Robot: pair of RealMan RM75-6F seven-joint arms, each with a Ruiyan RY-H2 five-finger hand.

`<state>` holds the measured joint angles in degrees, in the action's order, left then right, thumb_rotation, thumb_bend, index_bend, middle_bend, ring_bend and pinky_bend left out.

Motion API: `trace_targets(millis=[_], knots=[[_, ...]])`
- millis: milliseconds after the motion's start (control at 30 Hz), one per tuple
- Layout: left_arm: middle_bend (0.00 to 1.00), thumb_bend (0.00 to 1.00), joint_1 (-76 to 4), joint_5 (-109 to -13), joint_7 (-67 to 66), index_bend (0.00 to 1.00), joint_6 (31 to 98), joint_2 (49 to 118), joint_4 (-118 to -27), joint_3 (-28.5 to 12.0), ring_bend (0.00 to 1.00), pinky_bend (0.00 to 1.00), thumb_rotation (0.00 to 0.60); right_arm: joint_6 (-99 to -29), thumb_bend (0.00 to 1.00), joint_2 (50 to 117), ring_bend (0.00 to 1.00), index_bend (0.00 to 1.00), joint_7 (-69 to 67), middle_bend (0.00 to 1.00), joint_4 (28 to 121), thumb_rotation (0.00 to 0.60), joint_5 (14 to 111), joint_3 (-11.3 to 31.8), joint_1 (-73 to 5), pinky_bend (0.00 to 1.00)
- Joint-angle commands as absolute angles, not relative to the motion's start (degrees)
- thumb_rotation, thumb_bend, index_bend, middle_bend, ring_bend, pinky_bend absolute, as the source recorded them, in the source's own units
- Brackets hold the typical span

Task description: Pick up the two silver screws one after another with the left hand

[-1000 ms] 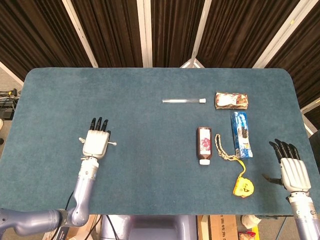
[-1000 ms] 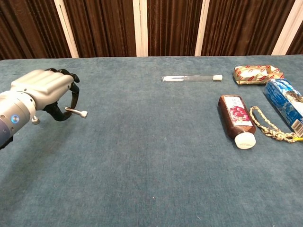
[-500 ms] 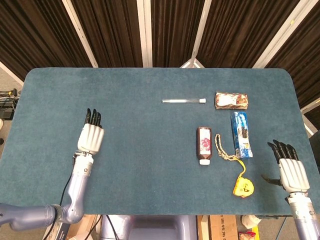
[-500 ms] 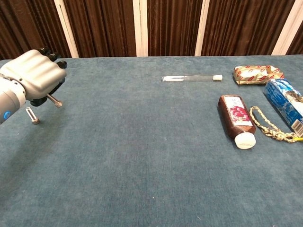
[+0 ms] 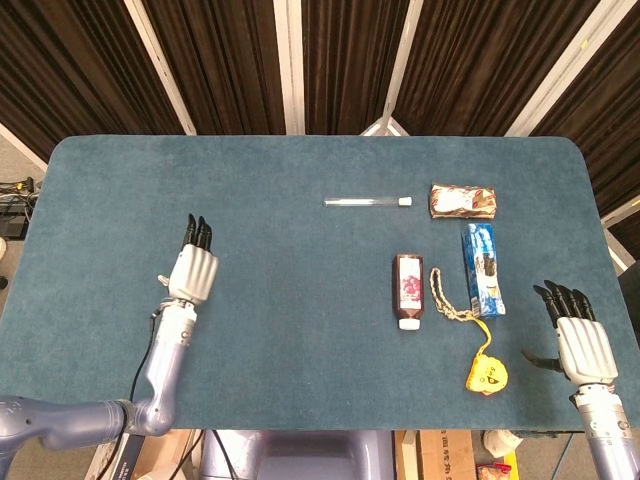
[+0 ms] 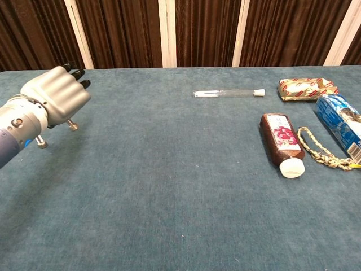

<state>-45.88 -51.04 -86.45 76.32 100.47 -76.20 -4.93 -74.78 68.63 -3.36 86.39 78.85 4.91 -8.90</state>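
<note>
The left hand hangs over the surface at about nine o'clock from its middle, back turned to the chest camera, three fingers stretched out forward, only the index finger and thumb pinching one silver screw, whose head pokes out under the knuckles at the hand's five o'clock. I judge the pinch is what holds the thin shaft, though the contact itself is hidden. The second silver screw lies on the surface just beside the wrist, at the hand's seven o'clock, apparently not yet collected; whether it touches the hand cannot be told. Both screws look small, bright and metallic, with a slim shaft and a wider round head.

Far across at four o'clock, the right hand rests near the surface edge with fingers straight and spread, holding nothing, presumably parked clear since the task belongs to the left.
</note>
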Motion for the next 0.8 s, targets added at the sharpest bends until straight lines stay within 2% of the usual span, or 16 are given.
trace_targets(millis=[33,433,800], knots=[[0.1,0.55,-46.5,-51.6,-87.1,0.58,75.9,101.6,-74.5,-4.6,0.0,0.0,0.6,-74.8,0.15,68.6,0.05,0.13,-3.4,0.09,86.3,0.6,78.9,4.9,-8.9,0.0],[0.1,0.55,-48.1,-51.0,-89.1,0.58,73.3,106.1,-68.2,-5.3,0.0,0.0,0.6,-74.7,0.15,68.7,0.05,0.13,-3.7,0.09,86.1,0.6,78.8,4.9,-8.9,0.0],[0.1,0.55,-48.3,-49.9,-90.2,0.57,72.3,108.0,-66.5,-5.8,0.0,0.0,0.6,-74.8,0.15,68.7,0.05,0.13,-3.9,0.09,86.1,0.6,78.9,4.9,-8.9,0.0]])
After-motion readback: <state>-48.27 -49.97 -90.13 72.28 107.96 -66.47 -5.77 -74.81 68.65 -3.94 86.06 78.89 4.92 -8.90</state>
